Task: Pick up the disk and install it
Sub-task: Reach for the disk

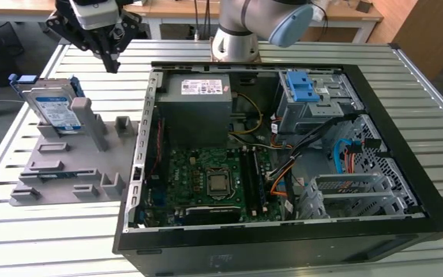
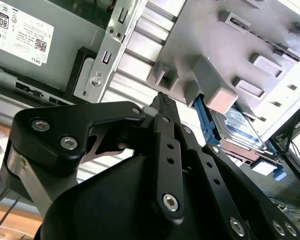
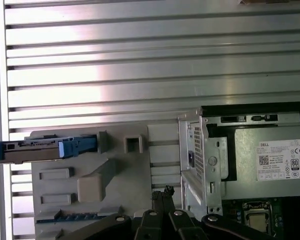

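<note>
Silver-grey rectangular hard disk [image 1: 55, 109], blue-bracketed, upright in grey plastic stand [image 1: 66, 168]: likely rigid, dense, shock-sensitive; grasp side edges. Black gripper [image 1: 113, 64] pressed together, empty.

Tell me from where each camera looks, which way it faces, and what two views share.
Exterior view: off the arm, high, facing down on the computer case; arm and gripper show.
First wrist view: on the wrist, facing down past the gripper onto the grey holder and disk.
Second wrist view: on the wrist, facing slantwise along the gripper toward the holder.
Shared: both wrist views show the disk standing in the holder, and the power supply.
</note>
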`<action>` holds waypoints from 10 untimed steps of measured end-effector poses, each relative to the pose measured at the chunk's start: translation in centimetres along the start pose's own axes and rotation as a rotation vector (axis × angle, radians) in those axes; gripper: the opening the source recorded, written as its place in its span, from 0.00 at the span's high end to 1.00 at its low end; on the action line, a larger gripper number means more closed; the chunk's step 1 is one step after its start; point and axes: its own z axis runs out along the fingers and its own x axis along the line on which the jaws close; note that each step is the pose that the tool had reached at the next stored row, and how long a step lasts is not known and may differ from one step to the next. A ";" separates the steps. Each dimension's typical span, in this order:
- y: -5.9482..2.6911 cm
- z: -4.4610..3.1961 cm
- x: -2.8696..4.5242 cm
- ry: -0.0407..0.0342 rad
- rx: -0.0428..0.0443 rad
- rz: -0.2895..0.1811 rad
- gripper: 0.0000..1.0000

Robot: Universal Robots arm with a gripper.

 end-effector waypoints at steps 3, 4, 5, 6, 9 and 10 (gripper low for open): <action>0.32 0.09 0.89 0.0009 0.0003 0.000 0.89; 0.40 0.12 1.24 0.0010 0.0002 0.000 0.89; 0.48 0.17 1.63 0.0010 0.0002 0.000 0.89; 0.56 0.21 2.03 0.0012 0.0002 0.000 0.89; 0.70 0.33 3.10 0.0015 0.0002 0.000 0.89; 0.71 0.37 3.36 0.0018 0.0003 -0.001 0.89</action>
